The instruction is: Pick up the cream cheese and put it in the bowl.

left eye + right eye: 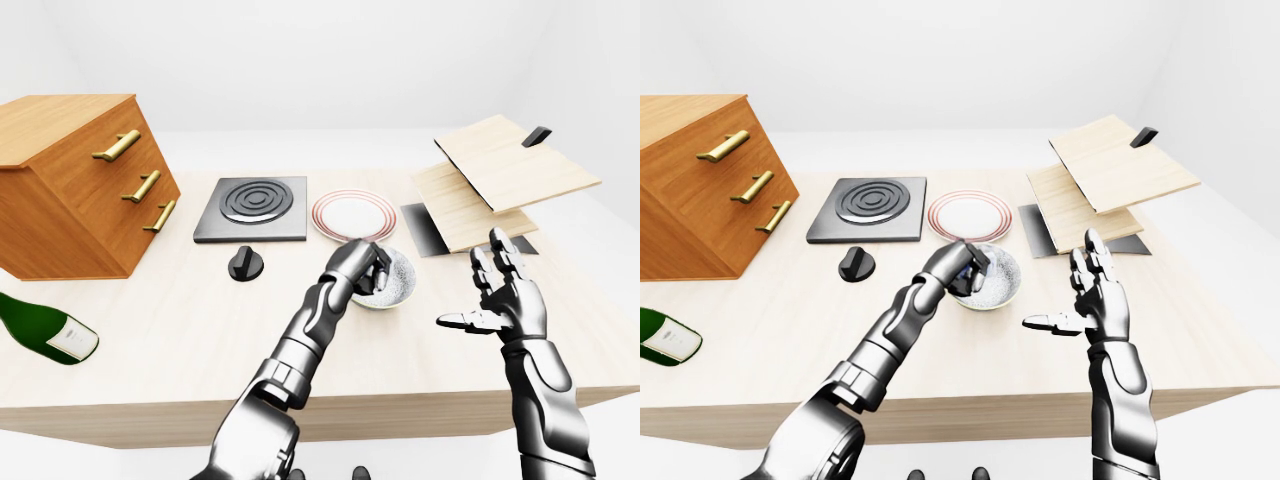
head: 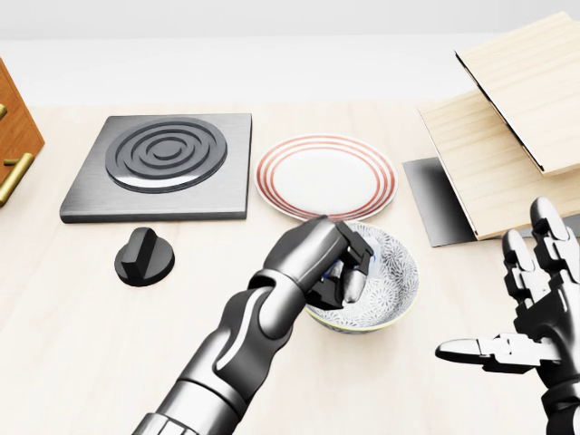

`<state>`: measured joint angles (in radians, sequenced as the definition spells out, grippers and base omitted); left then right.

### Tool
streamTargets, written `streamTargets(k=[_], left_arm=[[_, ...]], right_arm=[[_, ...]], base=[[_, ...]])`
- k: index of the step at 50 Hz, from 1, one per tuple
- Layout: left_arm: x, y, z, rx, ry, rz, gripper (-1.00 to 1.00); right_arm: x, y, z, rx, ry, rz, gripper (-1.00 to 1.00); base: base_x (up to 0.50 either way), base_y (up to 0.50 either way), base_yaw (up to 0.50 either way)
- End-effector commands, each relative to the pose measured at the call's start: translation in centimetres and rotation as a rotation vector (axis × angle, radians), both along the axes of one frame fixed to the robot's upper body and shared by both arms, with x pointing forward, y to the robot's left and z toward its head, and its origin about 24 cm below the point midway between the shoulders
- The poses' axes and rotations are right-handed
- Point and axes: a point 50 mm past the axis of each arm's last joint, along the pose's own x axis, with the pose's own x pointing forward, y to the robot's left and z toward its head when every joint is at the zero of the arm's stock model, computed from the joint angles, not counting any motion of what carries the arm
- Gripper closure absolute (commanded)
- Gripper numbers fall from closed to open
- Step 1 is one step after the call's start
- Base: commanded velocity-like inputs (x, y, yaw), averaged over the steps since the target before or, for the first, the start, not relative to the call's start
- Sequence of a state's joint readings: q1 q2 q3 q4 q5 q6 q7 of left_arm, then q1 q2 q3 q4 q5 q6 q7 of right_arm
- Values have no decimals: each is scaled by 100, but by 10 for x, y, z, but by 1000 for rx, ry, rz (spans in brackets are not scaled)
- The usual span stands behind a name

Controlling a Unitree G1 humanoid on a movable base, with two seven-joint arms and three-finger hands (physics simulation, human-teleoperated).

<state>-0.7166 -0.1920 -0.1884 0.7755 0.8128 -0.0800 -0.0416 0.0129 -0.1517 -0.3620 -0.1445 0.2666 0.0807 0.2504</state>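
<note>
In the middle of the pale wooden table (image 2: 72,317), the robot's shiny grey left hand (image 2: 337,261) is dipped into the white bowl with the tiny blue pattern (image 2: 397,288). Its fingers are curled in tight. A little bit of blue and white peeks out between them, and that looks like the small cream cheese packet (image 2: 362,249), so the hand seems to be holding it. Most of the packet is hidden by the fingers, so I cannot see how it sits.

The shiny grey right hand (image 2: 530,313) is spread wide open, holding nothing, and it floats to the right of the bowl, well apart from it.

The job now is to let go. I think the best way is to keep the left hand low inside the bowl, over its middle, and open the fingers slowly so the packet drops in and does not bounce out. The hand should then lift straight up. If it pulls sideways, it could bump the near rim and tip or slide the bowl.

Just above the bowl in the head view sits a white plate with red rings (image 2: 290,172). A black round knob (image 2: 144,257) and a dark square burner plate (image 2: 163,163) lie to the left. They are out of the way.
</note>
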Motion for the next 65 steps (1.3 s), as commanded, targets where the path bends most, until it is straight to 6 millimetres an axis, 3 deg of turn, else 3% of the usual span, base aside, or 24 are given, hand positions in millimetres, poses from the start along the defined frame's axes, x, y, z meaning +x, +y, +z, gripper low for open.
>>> streamTargets(k=[1, 10, 11, 12, 14, 15, 25, 29, 34, 40, 44, 49, 52, 56, 58, 65], left_arm=[[3, -1, 3, 86, -65, 21, 100], [6, 1, 8, 75, -78, 37, 96], [8, 1, 10, 69, -82, 43, 65], [8, 1, 11, 66, -88, 47, 8], [9, 1, 12, 64, -92, 52, -51], [9, 1, 11, 65, -92, 53, -100], [14, 2, 21, 40, -118, 84, -100], [16, 2, 36, 5, -133, 97, -100], [17, 2, 69, -67, -155, 104, -100], [-8, -5, 135, -203, -302, -49, -100], [-35, -4, 163, -259, -394, -145, -100], [-56, 4, 172, -306, -447, -189, -100], [-68, 15, 166, -353, -449, -188, -100], [-78, 36, 139, -462, -374, -136, -100], [-85, 52, 107, -536, -271, -67, -100], [-99, 82, 39, -608, -35, 96, -100]], right_arm=[[0, 0, -1, 0, 1, 2, -100], [-1, 2, -2, -2, 1, 9, -100], [-1, 2, -2, -2, 1, 9, -100], [-1, 2, -2, -3, 1, 11, -100], [-1, 3, -2, -5, 0, 13, -100], [-1, 3, -2, -5, 0, 14, -100], [-1, 6, -4, -10, 1, 24, -100], [-1, 6, -5, -11, 3, 29, -100], [0, 7, -7, -15, 4, 32, -100], [0, 9, -7, -20, 3, 36, -100], [-1, 8, -4, -23, -3, 34, -100], [-3, 8, -1, -23, -9, 31, -100], [-5, 8, 2, -21, -17, 29, -100], [-8, 11, 8, -25, -37, 29, -100], [-11, 13, 15, -30, -64, 23, -100], [-16, 16, 30, -55, -128, -1, -100]], base=[[0, 0, 0], [0, 0, 0], [0, 0, 0], [0, 0, 0], [0, 0, 0], [0, 0, 0], [0, 0, 0], [0, 0, 0], [0, 0, 0], [0, 0, 0], [0, 0, 0], [0, 0, 0], [0, 0, 0], [0, 0, 0], [0, 0, 0], [0, 0, 0]])
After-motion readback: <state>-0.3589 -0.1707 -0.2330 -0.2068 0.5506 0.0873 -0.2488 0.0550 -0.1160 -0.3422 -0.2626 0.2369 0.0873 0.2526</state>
